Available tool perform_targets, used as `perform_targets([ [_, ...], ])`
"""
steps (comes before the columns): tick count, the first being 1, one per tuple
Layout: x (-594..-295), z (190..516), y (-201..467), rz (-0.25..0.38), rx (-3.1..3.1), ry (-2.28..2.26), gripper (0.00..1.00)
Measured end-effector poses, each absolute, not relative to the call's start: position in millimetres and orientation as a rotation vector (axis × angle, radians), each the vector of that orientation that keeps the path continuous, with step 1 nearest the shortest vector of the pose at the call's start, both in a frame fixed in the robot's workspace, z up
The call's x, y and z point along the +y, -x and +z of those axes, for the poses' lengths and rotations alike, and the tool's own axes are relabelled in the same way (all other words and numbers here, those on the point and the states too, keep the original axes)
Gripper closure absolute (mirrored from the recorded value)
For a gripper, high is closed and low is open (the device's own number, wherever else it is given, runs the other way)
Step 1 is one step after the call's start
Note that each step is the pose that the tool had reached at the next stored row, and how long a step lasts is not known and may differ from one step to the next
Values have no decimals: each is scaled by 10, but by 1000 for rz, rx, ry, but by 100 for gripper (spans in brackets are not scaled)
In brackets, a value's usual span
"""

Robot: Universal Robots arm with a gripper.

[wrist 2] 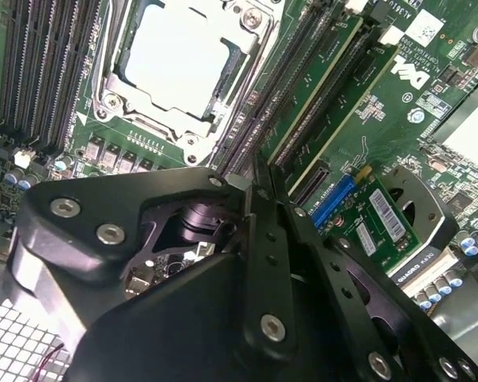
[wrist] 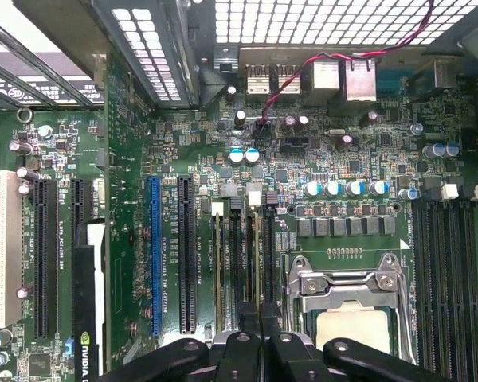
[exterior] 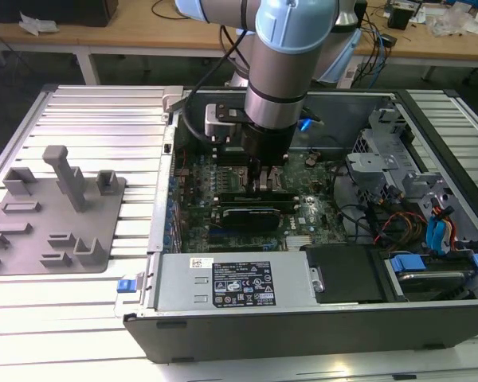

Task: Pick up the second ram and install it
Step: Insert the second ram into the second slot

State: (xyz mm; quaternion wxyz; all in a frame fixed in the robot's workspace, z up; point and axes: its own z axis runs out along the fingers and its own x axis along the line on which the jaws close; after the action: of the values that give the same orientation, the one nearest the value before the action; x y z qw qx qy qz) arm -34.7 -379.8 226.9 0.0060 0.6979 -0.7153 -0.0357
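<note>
Hand [wrist 2: 259, 187] closed — over memory slots [wrist 2: 303, 87].

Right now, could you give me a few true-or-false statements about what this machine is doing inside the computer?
1. The computer case lies open and the arm reaches down into it. True.
2. The gripper is outside the case. False: it is inside, just above the memory slots beside the processor socket.
3. A cooling fan covers the processor socket. False: the socket is uncovered, and its metal frame and lid are in plain sight in both wrist views.
4. The gripper's fingers are pressed together. True.
5. The motherboard carries one blue slot among black ones. True, as seen in the first wrist view.
</note>
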Motion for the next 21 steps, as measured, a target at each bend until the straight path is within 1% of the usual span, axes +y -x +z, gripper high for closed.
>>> perform_targets([
  [2,-3797,2266,346,-112,-2239,-2185,89],
  [3,-3797,2268,346,-112,-2239,-2184,83],
  [5,-3798,2295,347,-112,-2239,-2184,83],
  [10,-3797,2482,347,-112,-2239,-2184,83],
  [21,-3797,2482,212,-112,-2239,-2184,83],
])
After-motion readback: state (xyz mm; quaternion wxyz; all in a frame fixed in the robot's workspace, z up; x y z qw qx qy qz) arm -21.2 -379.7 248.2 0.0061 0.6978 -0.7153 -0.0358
